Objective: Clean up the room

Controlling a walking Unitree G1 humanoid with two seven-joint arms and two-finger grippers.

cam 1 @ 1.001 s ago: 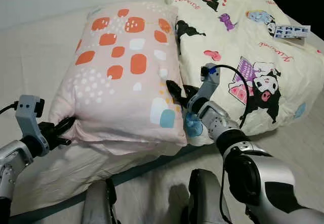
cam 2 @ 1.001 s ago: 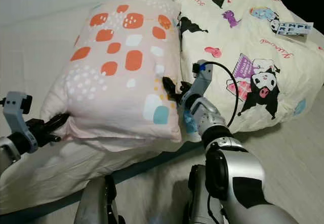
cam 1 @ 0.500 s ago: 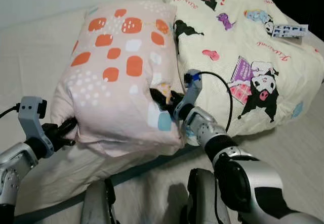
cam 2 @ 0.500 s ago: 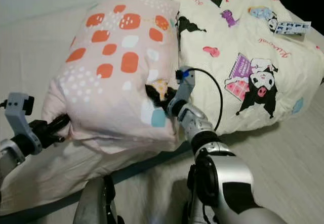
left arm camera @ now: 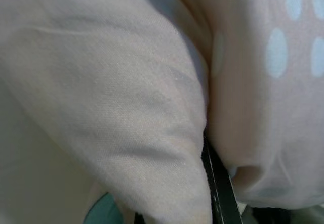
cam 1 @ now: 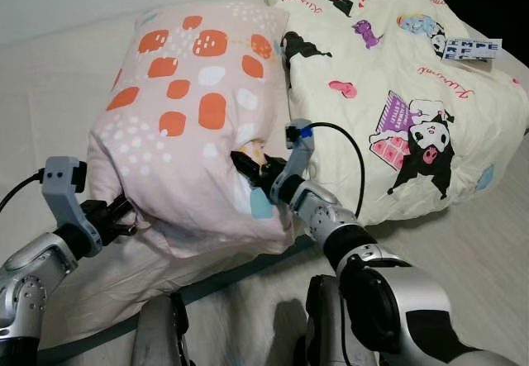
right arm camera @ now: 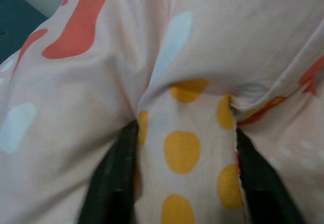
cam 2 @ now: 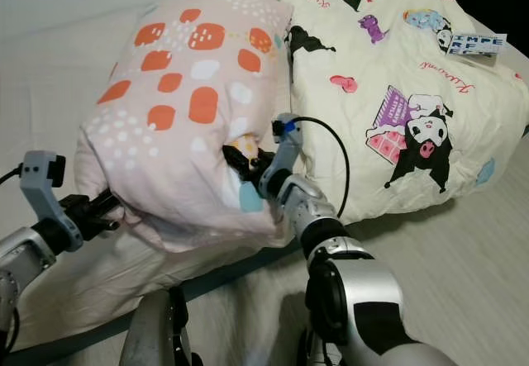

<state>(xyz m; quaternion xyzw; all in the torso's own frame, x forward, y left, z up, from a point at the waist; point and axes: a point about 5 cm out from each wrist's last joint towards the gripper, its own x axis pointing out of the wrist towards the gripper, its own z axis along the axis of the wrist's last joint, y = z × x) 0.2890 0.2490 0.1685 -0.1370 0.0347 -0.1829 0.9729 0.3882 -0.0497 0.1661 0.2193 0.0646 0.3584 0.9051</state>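
A pink pillow point(cam 1: 186, 93) with orange, white and blue patches lies on the bed, held from both sides. My left gripper point(cam 1: 122, 215) is shut on its near left corner, where the pink cloth point(left arm camera: 152, 107) folds over one black finger point(left arm camera: 217, 188). On the near right edge my right gripper point(cam 1: 245, 166) is shut on a fold of the pillow cloth with yellow dots point(right arm camera: 185, 150) between its two fingers point(right arm camera: 114, 178). To the right lies a cream cartoon-print pillow point(cam 1: 397, 77), touching the pink one.
Both pillows rest on a cream bed sheet point(cam 1: 50, 110). A dark teal edge point(cam 1: 231, 275) of the bed runs along the front, with my legs point(cam 1: 161, 333) below it. A small printed tag point(cam 1: 471, 49) lies on the cartoon pillow's far right.
Both grippers have pushed the pink pillow in from both sides, bunching its near edge. The right gripper has moved left with the cloth; the left gripper has come in towards the right.
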